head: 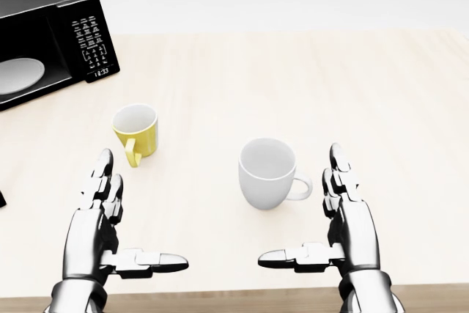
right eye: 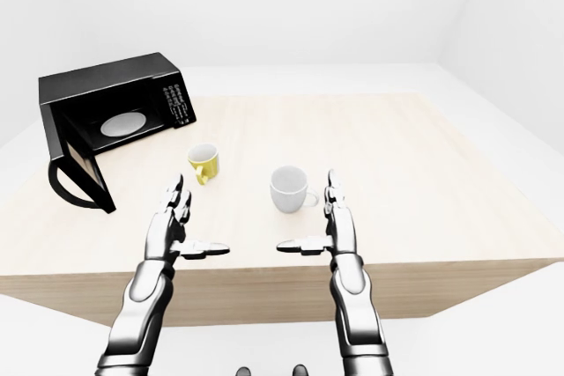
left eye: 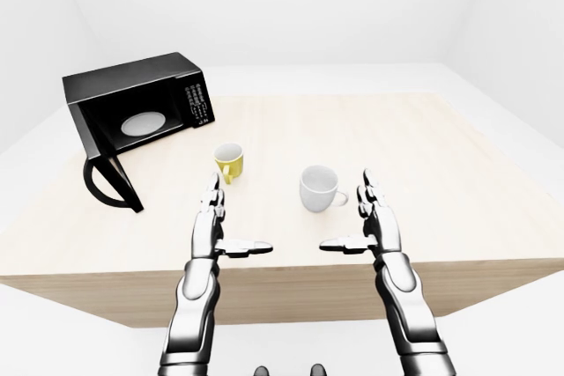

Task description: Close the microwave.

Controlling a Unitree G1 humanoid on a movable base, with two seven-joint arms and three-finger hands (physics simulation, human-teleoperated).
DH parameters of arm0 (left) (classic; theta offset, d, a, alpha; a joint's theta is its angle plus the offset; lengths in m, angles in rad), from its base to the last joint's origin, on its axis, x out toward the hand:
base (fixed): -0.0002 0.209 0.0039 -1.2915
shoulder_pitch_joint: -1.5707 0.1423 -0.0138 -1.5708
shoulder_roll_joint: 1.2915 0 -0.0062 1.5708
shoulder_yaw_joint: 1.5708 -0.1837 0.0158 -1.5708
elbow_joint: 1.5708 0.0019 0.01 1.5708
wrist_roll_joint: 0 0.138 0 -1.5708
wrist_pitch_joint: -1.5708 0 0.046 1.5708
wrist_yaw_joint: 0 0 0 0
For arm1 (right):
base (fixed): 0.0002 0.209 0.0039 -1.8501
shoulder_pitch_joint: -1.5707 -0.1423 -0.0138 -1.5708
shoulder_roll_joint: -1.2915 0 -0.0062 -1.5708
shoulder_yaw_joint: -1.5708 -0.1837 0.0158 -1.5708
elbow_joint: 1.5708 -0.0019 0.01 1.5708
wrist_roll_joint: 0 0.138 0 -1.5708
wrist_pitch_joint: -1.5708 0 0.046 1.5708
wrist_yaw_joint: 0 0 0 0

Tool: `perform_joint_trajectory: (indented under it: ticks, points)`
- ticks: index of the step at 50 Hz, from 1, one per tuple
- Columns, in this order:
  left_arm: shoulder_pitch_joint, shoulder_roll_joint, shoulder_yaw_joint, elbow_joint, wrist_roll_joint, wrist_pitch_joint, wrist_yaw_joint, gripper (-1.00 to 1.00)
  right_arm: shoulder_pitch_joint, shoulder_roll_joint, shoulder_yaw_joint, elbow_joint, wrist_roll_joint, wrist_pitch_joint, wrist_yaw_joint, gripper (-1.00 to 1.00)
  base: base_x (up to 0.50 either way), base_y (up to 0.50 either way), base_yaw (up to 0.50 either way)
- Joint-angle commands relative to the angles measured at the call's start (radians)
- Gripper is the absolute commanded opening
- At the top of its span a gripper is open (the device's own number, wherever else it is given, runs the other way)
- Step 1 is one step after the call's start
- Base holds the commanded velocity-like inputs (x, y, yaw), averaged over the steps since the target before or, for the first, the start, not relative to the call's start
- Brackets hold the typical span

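Note:
A black microwave (left eye: 141,103) stands at the upper left of the wooden table (left eye: 414,156) in the left-eye view. Its door (left eye: 112,182) is swung wide open toward me, and a white turntable plate (left eye: 143,122) shows inside. My left hand (left eye: 227,226) hovers over the table's near edge, fingers straight and thumb out, open and holding nothing. My right hand (left eye: 357,222) mirrors it, also open. Both hands are well to the right of the microwave and apart from it.
A yellow mug (left eye: 229,162) sits just beyond my left hand. A white mug (left eye: 319,188) stands between my two hands, handle to the right. White floor and walls surround the table.

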Motion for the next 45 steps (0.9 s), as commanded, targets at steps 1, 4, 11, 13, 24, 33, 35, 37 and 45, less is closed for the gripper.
perform_joint_trajectory:
  ticks: [1, 4, 11, 13, 24, 33, 35, 37, 45]
  points:
    - [0.009, 0.011, 0.022, -0.021, -0.009, 0.008, -0.024, 1.00, 0.003, -0.010, -0.022, -0.004, 0.012, -0.002, 0.020, 1.00, 0.00, 0.00, 0.00]
    - [0.010, 0.011, 0.022, -0.019, -0.009, 0.005, -0.025, 1.00, 0.003, -0.010, -0.022, -0.004, 0.010, -0.002, 0.018, 1.00, 0.00, 0.00, 0.00]
    - [0.010, 0.011, 0.023, -0.022, -0.010, 0.006, -0.025, 1.00, 0.000, -0.010, -0.022, 0.000, 0.010, -0.001, 0.017, 1.00, 0.00, 0.00, 0.00]
    - [0.010, 0.010, 0.023, -0.022, -0.010, 0.007, -0.025, 1.00, 0.003, -0.010, -0.021, -0.006, 0.010, 0.001, 0.017, 1.00, 0.00, 0.00, 0.00]
    - [0.011, 0.010, 0.022, -0.021, 0.002, -0.003, -0.015, 1.00, -0.001, -0.010, -0.021, 0.005, 0.008, -0.004, 0.014, 1.00, 0.00, 0.00, 0.00]
    - [0.044, 0.008, 0.014, -0.085, 0.043, -0.006, 0.013, 1.00, 0.022, -0.009, -0.013, -0.049, -0.031, 0.010, -0.009, 1.00, 0.00, 0.00, 0.00]
    - [0.060, 0.006, 0.011, -0.118, 0.046, 0.004, 0.010, 1.00, 0.034, -0.008, -0.013, -0.078, -0.034, 0.018, -0.012, 1.00, 0.00, 0.00, 0.00]
    - [0.075, 0.005, 0.007, -0.146, 0.062, 0.003, 0.019, 1.00, 0.053, -0.004, -0.006, -0.117, -0.045, 0.024, -0.017, 1.00, 0.00, 0.00, 0.00]
    - [0.210, -0.006, -0.012, -0.390, 0.077, 0.035, 0.006, 1.00, 0.131, 0.006, 0.018, -0.275, -0.074, 0.047, -0.025, 1.00, 0.00, 0.00, 0.00]
